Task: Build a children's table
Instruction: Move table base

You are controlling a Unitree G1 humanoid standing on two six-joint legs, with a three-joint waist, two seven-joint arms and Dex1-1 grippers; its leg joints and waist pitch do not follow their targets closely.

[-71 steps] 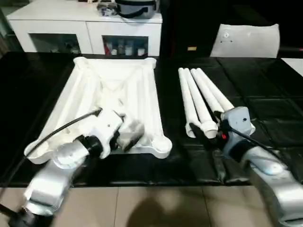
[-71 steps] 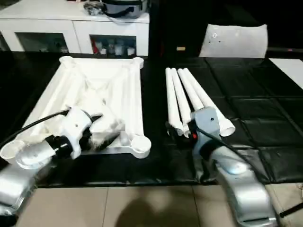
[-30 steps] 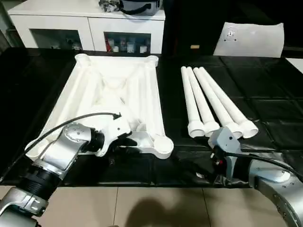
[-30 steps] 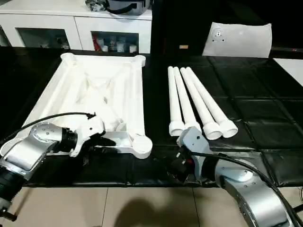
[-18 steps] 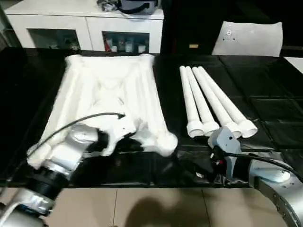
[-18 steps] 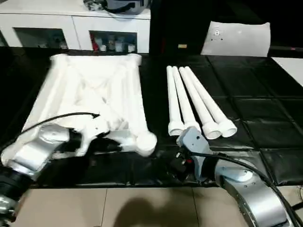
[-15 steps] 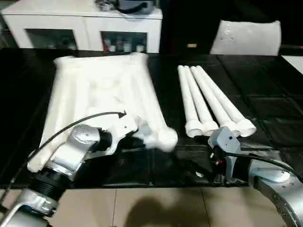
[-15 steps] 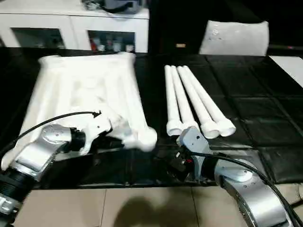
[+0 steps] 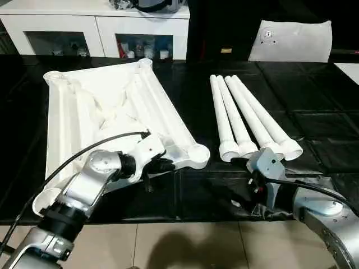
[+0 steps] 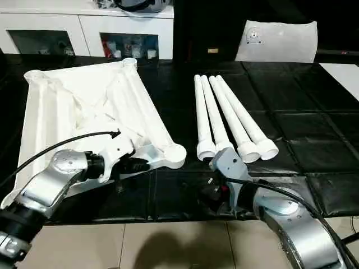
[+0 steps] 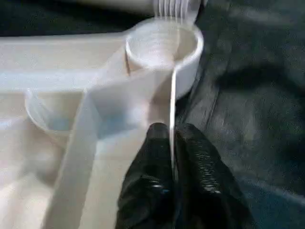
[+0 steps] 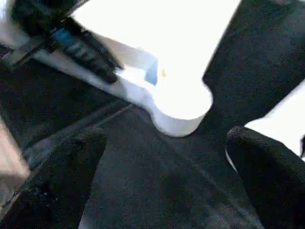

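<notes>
The white tabletop (image 9: 112, 106) lies upside down on the black table, ribs up and turned at an angle. My left gripper (image 9: 160, 165) is shut on its thin near rim, just beside a round corner socket (image 9: 197, 153). In the left wrist view the black fingers (image 11: 193, 162) pinch that rim wall below the socket (image 11: 162, 47). Several white legs (image 9: 247, 120) lie side by side to the right. My right gripper (image 12: 164, 152) stands open and holds nothing, low over the mat near the legs' wide ends, facing the socket (image 12: 181, 109).
A white cabinet (image 9: 95, 22) stands behind the table and a white pillow-like block (image 9: 289, 42) lies at the back right. The table's front edge runs just below both grippers, with tiled floor (image 9: 179, 246) beyond. A black cable (image 9: 84, 154) arcs over my left forearm.
My left gripper closed on the tabletop's near rim and swung the tabletop, so its far end now points further left. The right arm has moved lower and to the side, still open.
</notes>
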